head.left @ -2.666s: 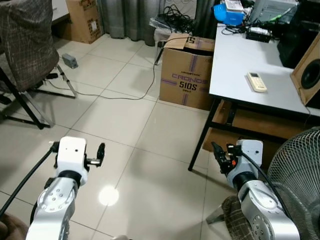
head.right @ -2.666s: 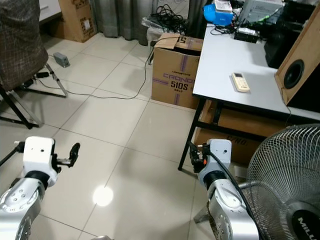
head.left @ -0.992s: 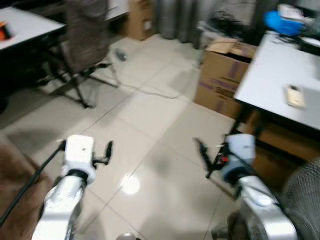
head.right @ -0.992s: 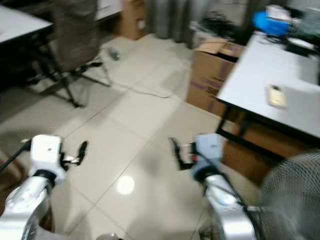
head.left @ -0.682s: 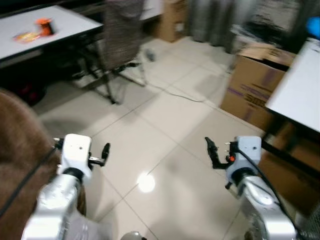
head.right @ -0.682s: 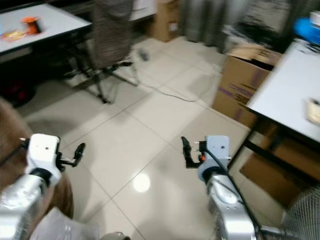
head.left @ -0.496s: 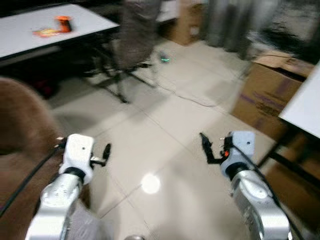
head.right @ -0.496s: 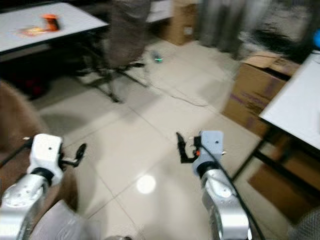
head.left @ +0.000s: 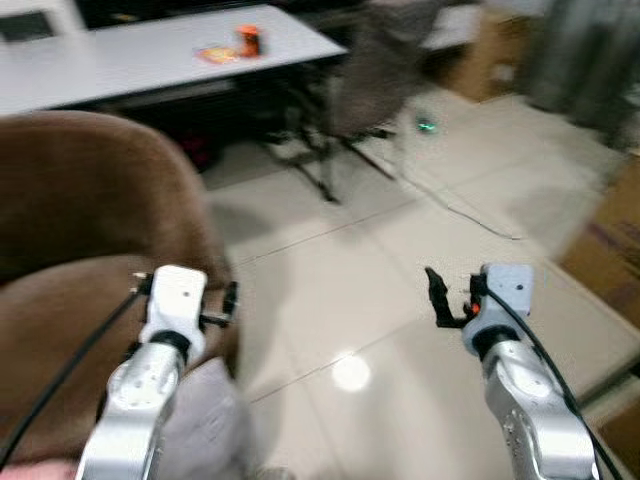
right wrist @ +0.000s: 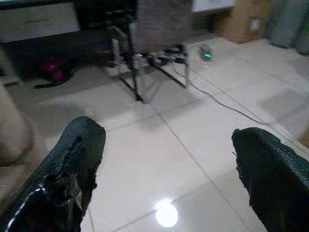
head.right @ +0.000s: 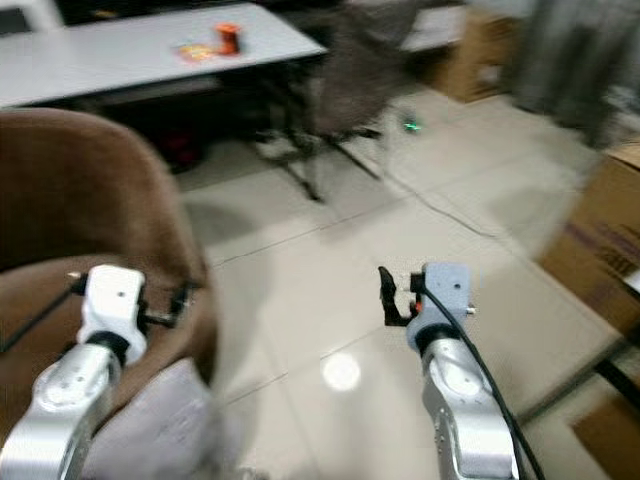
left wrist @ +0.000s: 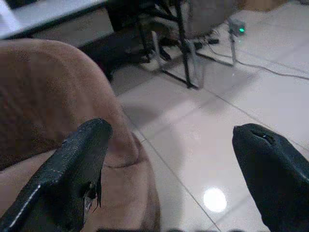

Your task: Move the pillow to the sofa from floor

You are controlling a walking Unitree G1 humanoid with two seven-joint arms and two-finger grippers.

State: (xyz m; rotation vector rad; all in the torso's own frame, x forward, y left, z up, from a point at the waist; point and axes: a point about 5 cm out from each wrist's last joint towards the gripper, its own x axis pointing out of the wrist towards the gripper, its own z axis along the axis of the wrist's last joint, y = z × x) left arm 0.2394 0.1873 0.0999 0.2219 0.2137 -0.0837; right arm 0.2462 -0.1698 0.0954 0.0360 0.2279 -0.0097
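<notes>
Sofa [head.left: 70,220] just beyond left pincer [head.left: 230,300].

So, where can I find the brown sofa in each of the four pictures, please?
Left eye view: brown sofa on the left side, behind the left gripper.
Right eye view: sofa on the left side again.
Left wrist view: sofa close beyond the gripper's fingers.
Right wrist view: a small tan part at one edge, probably the sofa.
Shared landmark: the bright light reflection on the floor tiles.
</notes>
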